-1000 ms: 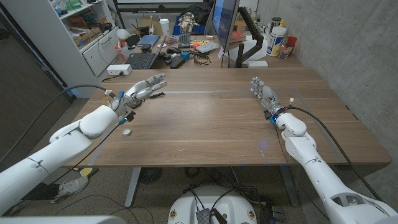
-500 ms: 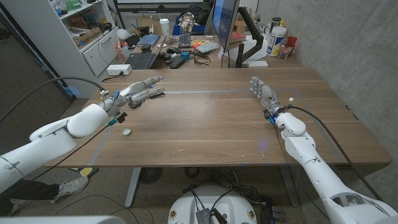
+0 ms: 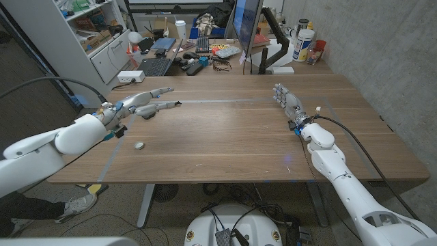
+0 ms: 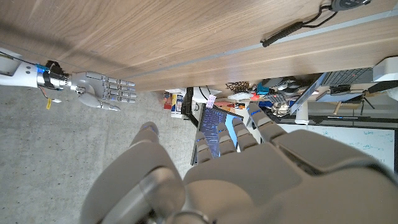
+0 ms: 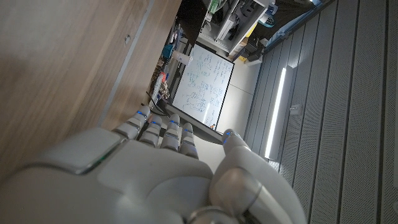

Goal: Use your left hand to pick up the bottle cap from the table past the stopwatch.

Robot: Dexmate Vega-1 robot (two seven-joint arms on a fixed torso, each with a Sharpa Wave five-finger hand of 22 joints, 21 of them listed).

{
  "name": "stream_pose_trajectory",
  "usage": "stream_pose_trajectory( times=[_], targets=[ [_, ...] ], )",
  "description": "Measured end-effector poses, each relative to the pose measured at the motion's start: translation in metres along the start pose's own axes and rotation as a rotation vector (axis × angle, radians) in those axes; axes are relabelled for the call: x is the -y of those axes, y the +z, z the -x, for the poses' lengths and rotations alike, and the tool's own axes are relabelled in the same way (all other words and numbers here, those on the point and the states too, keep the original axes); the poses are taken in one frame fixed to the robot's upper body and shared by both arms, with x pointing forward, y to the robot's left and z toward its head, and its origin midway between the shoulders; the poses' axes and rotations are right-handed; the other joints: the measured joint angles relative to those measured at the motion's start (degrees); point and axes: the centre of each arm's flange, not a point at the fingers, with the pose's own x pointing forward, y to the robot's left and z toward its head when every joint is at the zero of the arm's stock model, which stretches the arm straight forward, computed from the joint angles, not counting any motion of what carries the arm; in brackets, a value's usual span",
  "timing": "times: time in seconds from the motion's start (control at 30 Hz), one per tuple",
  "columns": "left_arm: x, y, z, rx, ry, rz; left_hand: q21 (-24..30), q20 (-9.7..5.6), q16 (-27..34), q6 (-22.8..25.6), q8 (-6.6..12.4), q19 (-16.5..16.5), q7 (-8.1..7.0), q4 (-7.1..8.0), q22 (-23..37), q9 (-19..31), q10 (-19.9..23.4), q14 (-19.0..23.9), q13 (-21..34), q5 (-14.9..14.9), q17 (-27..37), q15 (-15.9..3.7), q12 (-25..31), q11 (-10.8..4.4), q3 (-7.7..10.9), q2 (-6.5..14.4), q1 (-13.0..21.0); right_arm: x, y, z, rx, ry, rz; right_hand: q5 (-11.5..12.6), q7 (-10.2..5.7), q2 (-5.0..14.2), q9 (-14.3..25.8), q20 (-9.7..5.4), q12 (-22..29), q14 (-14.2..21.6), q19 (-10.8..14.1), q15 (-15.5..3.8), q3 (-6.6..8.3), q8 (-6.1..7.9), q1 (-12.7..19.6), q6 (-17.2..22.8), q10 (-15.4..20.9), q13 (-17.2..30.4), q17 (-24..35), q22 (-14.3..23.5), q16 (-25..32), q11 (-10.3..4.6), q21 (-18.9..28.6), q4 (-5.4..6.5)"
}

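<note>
table [image 3: 232, 130]: matt wood grain | left robot hand [image 3: 140, 104]: smooth grey plastic

The stopwatch [image 3: 173, 103] is partly in view in the left wrist view.

The head view looks down from above over the whole wooden surface [image 3: 232, 130]. Each wrist view sits close behind its own hand, the left seemingly turned upside down, the right on its side; the left wrist view shares the right hand [image 4: 102, 91] with the head view

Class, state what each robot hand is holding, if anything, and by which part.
Nothing is held. The left hand and right hand are open; the bottle cap lies on the table.
</note>
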Motion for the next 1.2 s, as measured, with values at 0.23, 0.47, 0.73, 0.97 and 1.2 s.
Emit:
stream_pose_trajectory(
  times=[0.23, 0.47, 0.73, 0.97, 1.2],
  targets=[
    [-0.009, 0.003, 0.012, -0.019, -0.022, -0.071, 0.0, 0.38, -0.3, 0.0, 0.00, 0.4, 0.00, -0.71, 0.0, 0.3, -0.5, -1.0, 0.0, 0.0, 0.0, -0.49, -0.1, -1.22, 0.16, -0.2, 0.9, -0.002, 0.002, -0.001, 0.006, 0.005, 0.003, 0.0, 0.00, 0.00, 0.0, 0.00, 0.0, 0.0, 0.0, 0.00, -0.16, 0.00, 0.0, 0.0, 0.0, 0.0, 0.0, 0.0, 0.0, 0.00, 0.0, -0.16],
    [-0.018, 0.010, 0.017, -0.040, -0.069, -0.161, 0.5, 0.48, -0.3, -0.4, 0.00, 0.9, 0.03, -1.82, 0.3, 0.3, -0.2, -1.1, 0.0, 0.0, 0.0, -0.51, -0.2, -1.65, 0.23, -0.6, 2.3, -0.004, 0.003, -0.002, 0.009, 0.008, 0.005, 0.0, 0.00, 0.00, 0.0, 0.00, 0.0, 0.0, 0.0, 0.00, -0.16, 0.00, 0.0, 0.0, 0.0, 0.0, 0.0, 0.0, 0.0, 0.00, 0.0, -0.16],
    [-0.026, 0.013, 0.021, -0.094, -0.171, -0.255, 0.7, 0.90, -0.3, -0.5, 0.01, 1.3, 0.12, -2.70, 0.3, 0.6, 0.0, -1.1, 0.0, 0.0, 0.0, -0.51, -0.2, -1.87, 0.30, -1.1, 3.2, -0.004, 0.004, -0.003, 0.011, 0.009, 0.007, 0.0, 0.00, -0.02, 0.0, 0.00, 0.0, 0.0, 0.0, 0.00, -0.38, 0.45, 0.0, 0.0, 0.0, 0.0, 0.0, 0.0, 0.0, 0.00, 0.0, 0.07],
    [-0.036, 0.018, 0.023, -0.133, -0.211, -0.311, 1.2, 1.08, -0.3, -0.5, 0.01, 2.4, 0.12, -3.17, 0.3, 0.6, 0.1, -1.1, 0.0, 0.0, 0.0, -0.51, -0.2, -1.95, 0.17, -1.4, 4.1, -0.003, 0.002, -0.003, 0.010, 0.007, 0.006, 0.0, 0.00, -0.23, 0.0, 0.00, 0.0, 0.0, 0.0, 0.00, -0.42, 0.45, -0.2, 0.0, 0.0, 0.0, 0.0, 0.0, 0.0, 0.00, 0.0, 0.10],
    [-0.046, 0.032, 0.022, -0.107, -0.187, -0.327, 1.3, 1.09, -0.3, -0.4, 0.29, 3.0, -0.02, -4.52, 0.3, 0.8, 0.3, -1.1, 0.0, 0.0, 0.0, -0.51, -0.2, -2.09, 0.41, -2.1, 5.9, -0.003, 0.003, -0.003, 0.017, 0.008, 0.007, 0.0, 0.00, -0.23, 0.0, 0.00, 0.0, 0.0, 0.0, 0.00, -0.42, 0.45, -0.2, 0.0, 0.0, 0.0, 0.0, 0.0, 0.0, 0.00, 0.0, 0.10]
  ],
)
